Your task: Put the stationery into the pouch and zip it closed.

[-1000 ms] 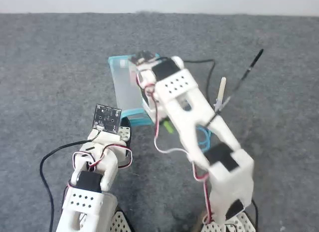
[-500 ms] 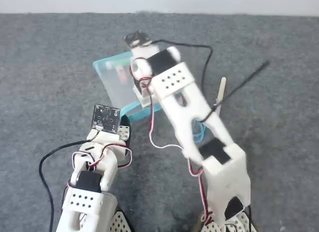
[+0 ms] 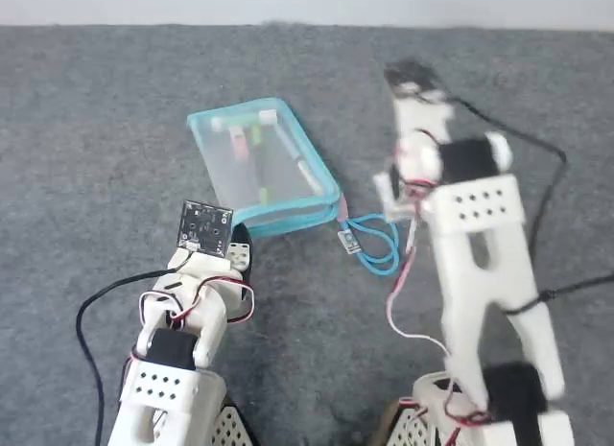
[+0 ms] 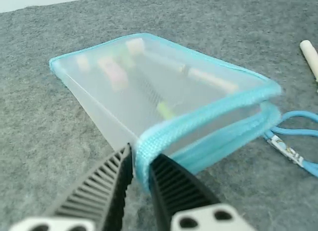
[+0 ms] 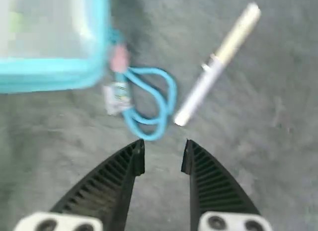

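A clear pouch (image 3: 261, 163) with teal edging lies flat on the grey carpet, with several pieces of stationery inside. Its pink zipper pull (image 3: 342, 212) and blue cord loop (image 3: 377, 245) trail from one corner. My left gripper (image 4: 139, 155) is shut on the pouch's (image 4: 164, 87) teal corner edge; in the high view the left gripper (image 3: 239, 245) sits at the pouch's near corner. My right gripper (image 5: 162, 152) is open with nothing in it, hovering just short of the cord loop (image 5: 149, 104). A white pen (image 5: 217, 62) lies loose beside the loop.
The right arm (image 3: 475, 225) stands to the right of the pouch and covers part of the carpet there. Black cables (image 3: 91, 321) run by the left arm's base. The carpet's far edge meets a pale wall.
The right arm has swung from above the pouch to the right. The pouch, earlier partly covered by that arm, now lies in clear view. The left arm has not moved.
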{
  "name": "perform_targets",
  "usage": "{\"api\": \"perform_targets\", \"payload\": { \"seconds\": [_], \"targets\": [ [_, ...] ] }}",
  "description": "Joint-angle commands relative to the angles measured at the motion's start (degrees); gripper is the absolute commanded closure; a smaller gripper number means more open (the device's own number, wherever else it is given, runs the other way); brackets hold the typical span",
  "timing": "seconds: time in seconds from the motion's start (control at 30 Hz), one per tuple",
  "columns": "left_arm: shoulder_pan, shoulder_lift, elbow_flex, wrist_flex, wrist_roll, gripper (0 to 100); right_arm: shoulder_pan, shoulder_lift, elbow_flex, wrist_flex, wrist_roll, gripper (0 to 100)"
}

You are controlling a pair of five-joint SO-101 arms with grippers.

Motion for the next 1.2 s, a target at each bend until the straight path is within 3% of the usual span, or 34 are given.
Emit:
{"api": "perform_targets", "payload": {
  "seconds": [0.0, 0.17, 0.47, 0.73, 1.17],
  "targets": [
    [-0.09, -0.88, -1.01, -1.49, -0.18, 99, 5.05, -4.00, 14.07, -11.47, 1.23, 87.2],
    [-0.09, -0.88, -0.92, -1.41, -0.18, 99, 6.29, 1.54, 21.19, -22.90, 1.14, 87.2],
    [-0.09, -0.88, -0.48, -1.49, -0.18, 99, 6.64, 19.38, 16.26, -30.55, 0.79, 87.5],
    [-0.09, -0.88, -0.48, -1.49, -0.18, 99, 6.73, 28.79, 12.13, -31.69, 0.79, 87.5],
    [-0.09, -0.88, -0.48, -1.49, -0.18, 99, 6.73, 30.73, 12.22, -32.04, 0.70, 87.5]
  ]
}}
